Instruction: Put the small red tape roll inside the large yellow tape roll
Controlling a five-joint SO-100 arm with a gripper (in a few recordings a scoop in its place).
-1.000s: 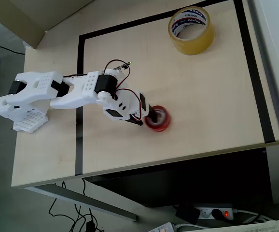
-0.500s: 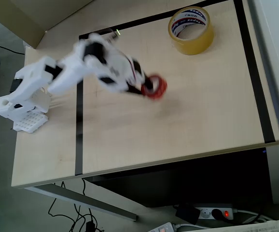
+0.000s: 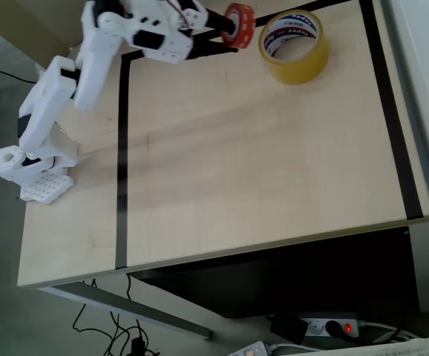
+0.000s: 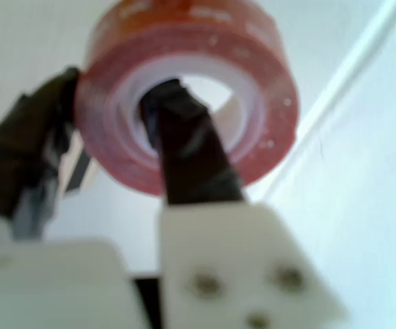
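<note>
Showing, from largest element to smallest:

Table (image 3: 274, 163): pale wood top lying below the gripper in the overhead view, edged with black tape lines (image 3: 122, 170) that frame a rectangle; one line runs down the picture's left part, another along the right edge.

Arm (image 3: 73, 81): white, jointed, reaching from its base (image 3: 29, 174) at the table's left edge up toward the top of the overhead picture, where its end carries the gripper (red wires show at the upper joint).

Large yellow tape roll (image 3: 295, 46): translucent amber ring with a white printed core, lying flat on the table just to the right of the gripper in the overhead view, close to the red roll but apart from it.

Gripper (image 3: 218, 37): dark fingers pointing right in the overhead view, pinching the wall of the red roll. In the wrist view the gripper (image 4: 119, 137) has one dark finger (image 4: 184, 157) passing through the roll's hole and the other (image 4: 30, 157) lying against the outer face on the picture's left.

Small red tape roll (image 3: 238, 25): glossy red ring with a pale inner core, held at the gripper's tip, tilted on edge, to the left of the yellow roll and outside it. In the wrist view the red roll (image 4: 191, 75) sits directly ahead of the fingers, blurred by nearness.

Power strip (image 3: 326, 326): on the floor beyond the table's lower edge, far from the gripper, with a lit red switch.
</note>
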